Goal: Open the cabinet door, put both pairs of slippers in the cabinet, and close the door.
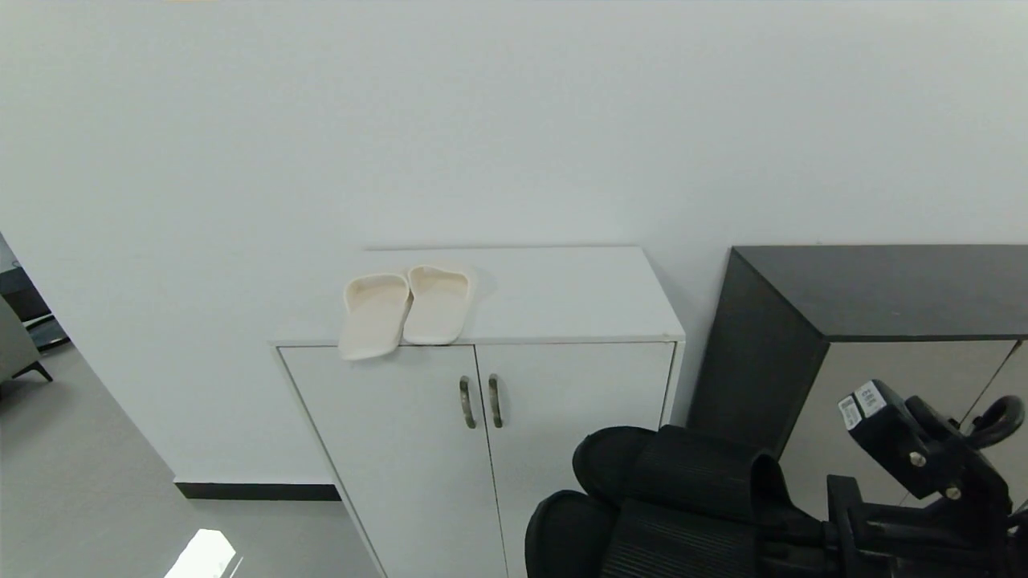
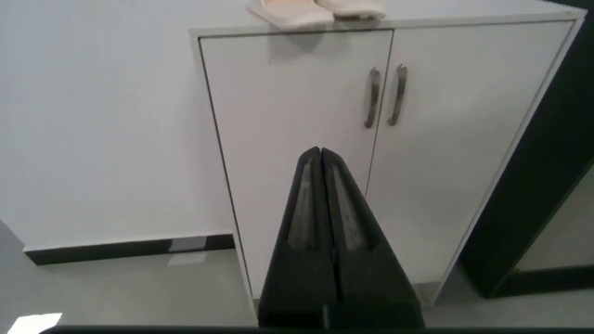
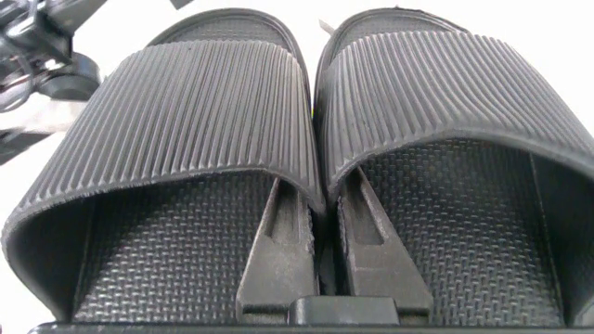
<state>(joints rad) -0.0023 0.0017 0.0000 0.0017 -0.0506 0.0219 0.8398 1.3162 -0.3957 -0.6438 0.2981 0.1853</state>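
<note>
My right gripper (image 3: 320, 199) is clamped on the black slippers (image 1: 666, 498). Its 2 fingers (image 3: 278, 250) go 1 into each shoe under the strap and pinch the 2 inner walls together, so the pair rides as 1 load. I hold them low, in front of the right door (image 1: 578, 417) of the white cabinet (image 1: 562, 293), near it but not touching.

My left gripper (image 2: 321, 158) is empty, its fingers pressed together, and it sits low facing the left door (image 2: 278, 139). Both doors are shut, with their 2 handles (image 1: 481, 401) side by side at the middle seam.

The cream slippers (image 1: 405, 309) lie on the cabinet top by the front left edge, and 1 of them overhangs the left door.

I judge that opening comes first. The left gripper is the free one, so it should do the pulling, and its fingers must part to take a handle. A jolt to the door could shake the overhanging slipper off.
</note>
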